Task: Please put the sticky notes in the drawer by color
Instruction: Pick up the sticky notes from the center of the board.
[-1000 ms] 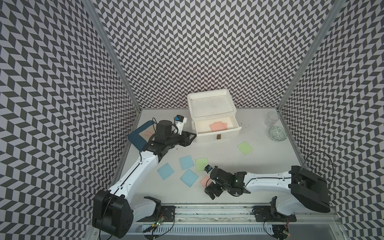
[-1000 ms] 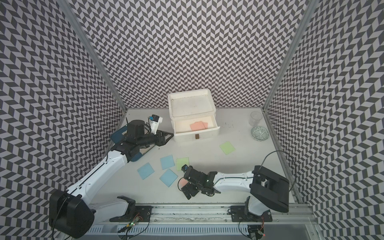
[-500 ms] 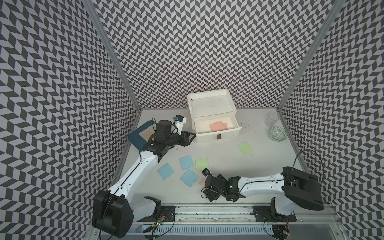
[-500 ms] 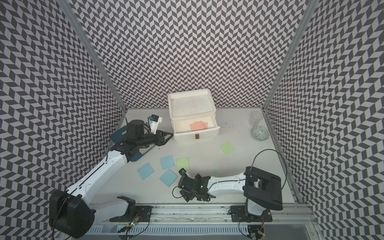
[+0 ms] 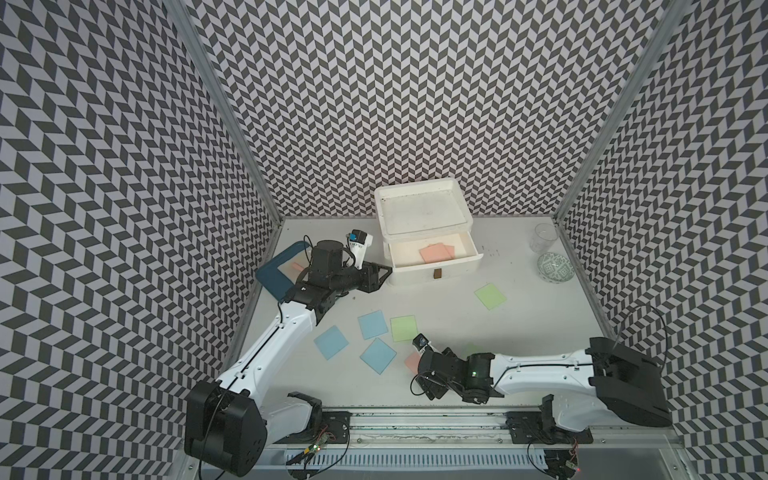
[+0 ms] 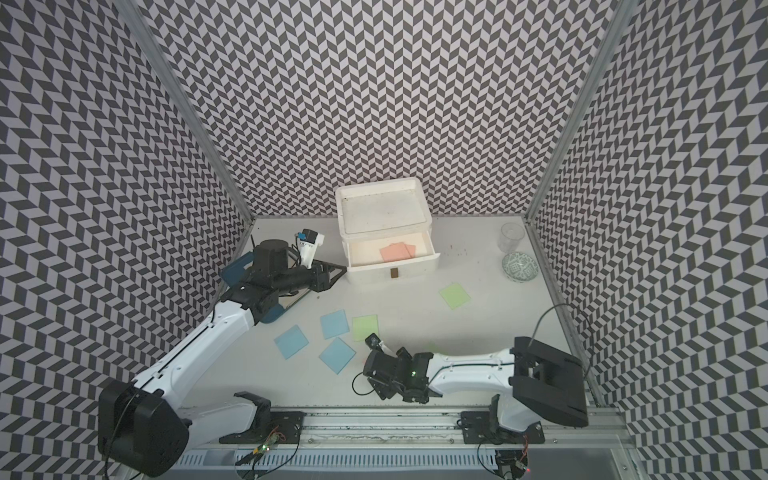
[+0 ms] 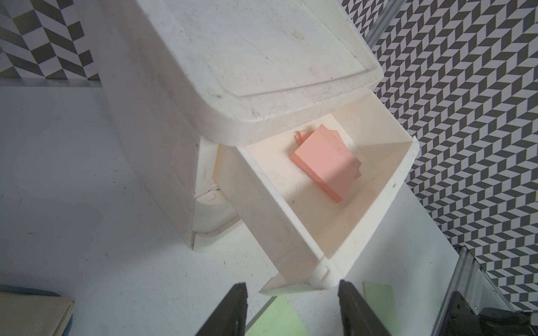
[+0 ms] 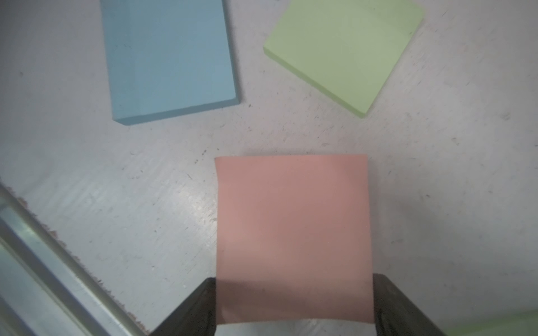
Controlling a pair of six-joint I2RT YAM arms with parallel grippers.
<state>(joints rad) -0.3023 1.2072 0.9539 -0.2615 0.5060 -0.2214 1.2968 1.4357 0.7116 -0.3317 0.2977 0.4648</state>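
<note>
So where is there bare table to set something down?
Barest: the table between the drawer and the glass and bowl, and the stretch from the lone green note to the right arm. Crowded: front middle, where blue notes, another green note and a pink note sit close; left of the drawer, by the left arm and tray.

Robotics lab cell, chevron-patterned walls [image 5: 415,104], aluminium base rail [image 5: 415,432], white tabletop [image 5: 540,324]

Drawer [image 6: 415,266] open, pink notes [image 6: 395,252] inside; right tool [image 6: 368,368] low, grip unclear.
</note>
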